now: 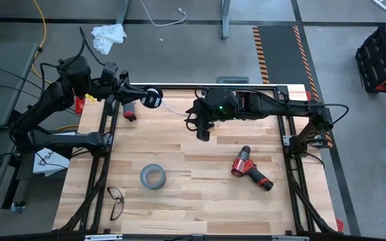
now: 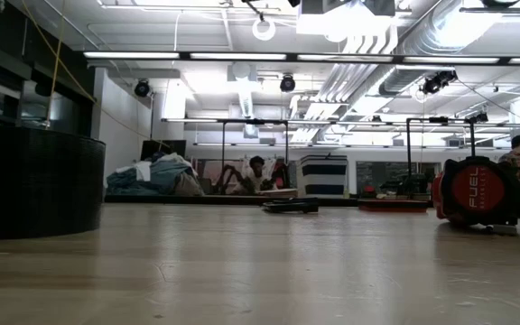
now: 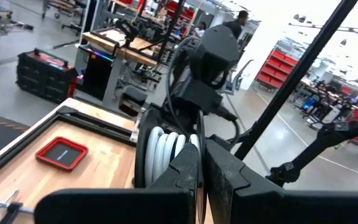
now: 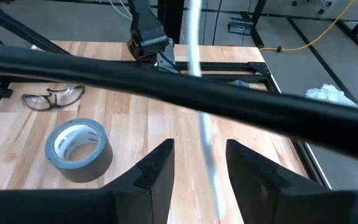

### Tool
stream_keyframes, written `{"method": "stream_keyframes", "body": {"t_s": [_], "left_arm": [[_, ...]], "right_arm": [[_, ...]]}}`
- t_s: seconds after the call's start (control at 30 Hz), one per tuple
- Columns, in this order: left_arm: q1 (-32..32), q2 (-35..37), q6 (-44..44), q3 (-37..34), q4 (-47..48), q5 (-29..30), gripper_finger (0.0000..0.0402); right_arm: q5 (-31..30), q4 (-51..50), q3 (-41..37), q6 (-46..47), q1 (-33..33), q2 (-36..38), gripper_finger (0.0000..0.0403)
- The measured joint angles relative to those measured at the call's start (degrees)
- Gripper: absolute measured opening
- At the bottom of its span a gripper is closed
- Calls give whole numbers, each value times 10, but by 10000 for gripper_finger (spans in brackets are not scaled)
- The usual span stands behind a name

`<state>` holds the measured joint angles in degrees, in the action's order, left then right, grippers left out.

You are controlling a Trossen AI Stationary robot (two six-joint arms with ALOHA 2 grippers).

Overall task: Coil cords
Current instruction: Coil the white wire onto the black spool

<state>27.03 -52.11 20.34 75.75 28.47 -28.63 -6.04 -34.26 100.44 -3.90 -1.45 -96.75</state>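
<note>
The cord is a thin white cable wound on a small black round disc (image 1: 153,98), held in the air over the table's far left part. My left gripper (image 3: 201,180) is shut at the disc. From the disc a loose white stretch (image 1: 174,107) runs toward the table's right side to my right gripper (image 4: 199,168). The right gripper is open. Its fingers stand on either side of that stretch (image 4: 207,146) without touching it. The white turns (image 3: 165,152) show between the disc's black rims in the left wrist view. My left gripper holds the disc at its rim (image 3: 191,146), pinched between the two shut fingers, which come at it level from the table's left side. The fingers themselves cover the exact spot. The disc stands on edge, lifted clear of the table.
A grey tape roll (image 1: 151,176) and clear glasses (image 1: 116,201) lie near the table's front left. A red drill (image 1: 250,169) lies right of centre, and a small red tool (image 1: 129,114) lies under the left gripper. A black frame (image 1: 106,144) borders the table.
</note>
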Motion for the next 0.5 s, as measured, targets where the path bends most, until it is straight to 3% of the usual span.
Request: {"method": "stream_keyframes", "body": {"t_s": [0.5], "left_arm": [[0, 0, -5, 0, 0, 6, 5]], "right_arm": [[-3, 5, 0, 4, -2, 0, 122]]}}
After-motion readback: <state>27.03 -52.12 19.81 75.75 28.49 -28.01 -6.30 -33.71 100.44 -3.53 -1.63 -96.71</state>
